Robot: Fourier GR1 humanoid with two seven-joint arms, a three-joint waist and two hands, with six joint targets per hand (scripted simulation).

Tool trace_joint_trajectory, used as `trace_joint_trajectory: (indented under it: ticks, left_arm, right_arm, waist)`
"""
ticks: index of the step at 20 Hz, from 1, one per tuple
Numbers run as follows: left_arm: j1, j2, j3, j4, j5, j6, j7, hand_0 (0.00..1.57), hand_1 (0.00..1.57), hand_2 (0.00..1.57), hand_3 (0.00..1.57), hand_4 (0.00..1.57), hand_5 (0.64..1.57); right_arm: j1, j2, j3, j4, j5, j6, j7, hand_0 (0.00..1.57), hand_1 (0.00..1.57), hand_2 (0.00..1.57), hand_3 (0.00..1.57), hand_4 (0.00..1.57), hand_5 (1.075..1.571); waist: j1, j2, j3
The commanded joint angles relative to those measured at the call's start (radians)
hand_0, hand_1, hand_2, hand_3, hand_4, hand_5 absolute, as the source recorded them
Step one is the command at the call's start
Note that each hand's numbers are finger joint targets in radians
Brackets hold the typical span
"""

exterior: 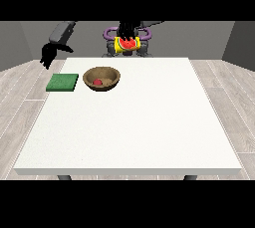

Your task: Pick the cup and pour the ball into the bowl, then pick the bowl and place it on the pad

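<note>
A brown wooden bowl (101, 78) stands on the white table (134, 122) at the back left, with a small red ball (98, 81) inside it. Just left of the bowl lies a flat green pad (63, 82). A yellow cup (125, 44) with red on it is held up in front of the robot's chest, above the table's far edge and tilted. The hand at the view's right (127, 31) shows near the middle, curled round the cup from above. The hand at the view's left (48, 55) hangs in the air beyond the table's back left corner, fingers pointing down, holding nothing.
The robot's torso (127, 48) stands behind the table's far edge. Wooden floor surrounds the table on all sides.
</note>
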Motion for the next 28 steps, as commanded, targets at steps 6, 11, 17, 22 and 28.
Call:
trace_joint_trajectory:
  ticks: [6, 11, 17, 22, 28]
  left_arm:
    - [0.131, 0.050, 0.328, -0.132, 0.409, 0.170, -0.155, 0.86, 0.86, 1.57, 1.56, 0.92, 1.555]
    - [0.194, 0.008, 0.483, -0.167, 0.712, 0.183, -0.313, 1.17, 1.17, 1.24, 1.07, 0.80, 1.527]
    - [0.200, -0.018, 0.604, -0.124, 0.990, 0.188, -0.450, 0.00, 0.00, 0.00, 0.00, 0.80, 1.554]
    - [0.301, -0.018, 0.584, -0.070, 1.135, 0.171, -0.557, 0.00, 0.00, 0.00, 0.00, 0.00, 1.516]
    - [0.275, 0.055, 0.691, 0.022, 1.183, 0.083, -0.599, 0.00, 0.00, 0.00, 0.00, 0.00, 1.531]
  right_arm:
    - [-0.048, -0.017, -0.049, -0.011, -0.048, -0.033, 0.019, 0.00, 0.00, 0.00, 0.00, 0.41, 1.556]
    - [-0.048, 0.024, -0.048, -0.037, -0.064, -0.030, 0.009, 0.00, 0.00, 0.00, 0.00, 0.27, 1.566]
    - [-0.116, 0.054, -0.002, -0.091, -0.063, -0.012, 0.076, 0.00, 0.00, 0.00, 0.00, 0.40, 1.569]
    - [-0.120, 0.125, 0.058, -0.116, -0.023, -0.056, 0.075, 0.00, 0.00, 0.00, 0.00, 0.23, 1.549]
    - [-0.088, 0.217, 0.118, -0.124, 0.005, -0.115, 0.107, 0.00, 0.00, 0.00, 0.00, 0.00, 1.544]
  waist:
    - [0.126, 0.132, -0.0012]
    - [0.119, 0.209, -0.0029]
    - [0.032, 0.286, -0.0018]
    - [-0.015, 0.259, 0.0007]
    - [-0.058, 0.184, 0.0012]
